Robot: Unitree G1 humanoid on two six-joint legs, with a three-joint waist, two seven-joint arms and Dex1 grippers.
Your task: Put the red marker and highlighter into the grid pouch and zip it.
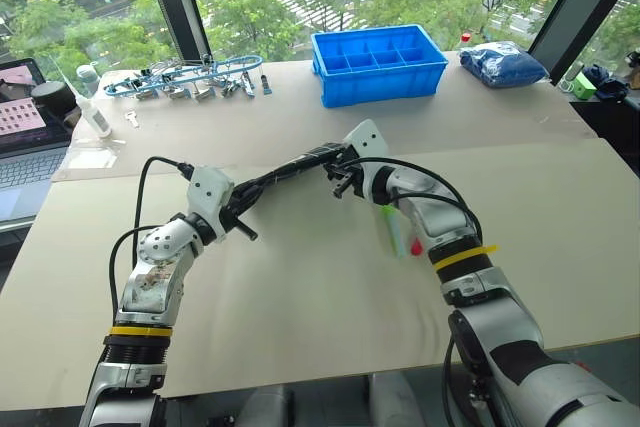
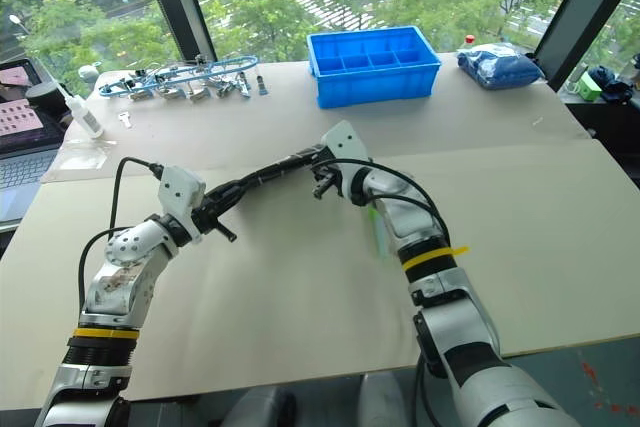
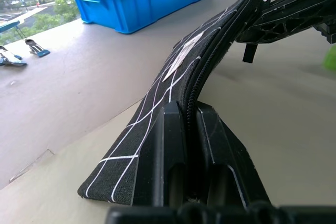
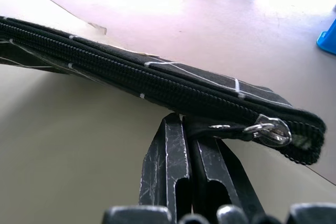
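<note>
I hold the grid pouch [image 1: 290, 169] off the table [image 1: 300, 287], stretched edge-up between my 2 grippers. My left gripper [image 3: 189, 129] is pinched on the pouch's near end, with the zipper line running straight out from between its fingers. My right gripper [image 4: 186, 145] has its 2 fingers pressed together at the far end of the pouch, and they seem to clamp the black pull strap just beneath the metal zipper ring [image 4: 273, 132].

From the right wrist view, the teeth along the top edge of the pouch look meshed. Yet the highlighter [image 1: 392, 230] lies on the table below the pouch's far end, beside my right forearm, and a red tip that I take for the red marker [image 1: 416, 245] peeks out just past it. So, as I judge it, neither pen is inside, and the step in hand is working the slider, most likely to open the pouch first.

To do it well, I should keep the left pinch firm and still as an anchor, keep the pouch taut, and draw the strap in line with the zipper rather than sideways, so the slider does not jam or the fabric buckle. The grip on the strap is small and could slip.
</note>
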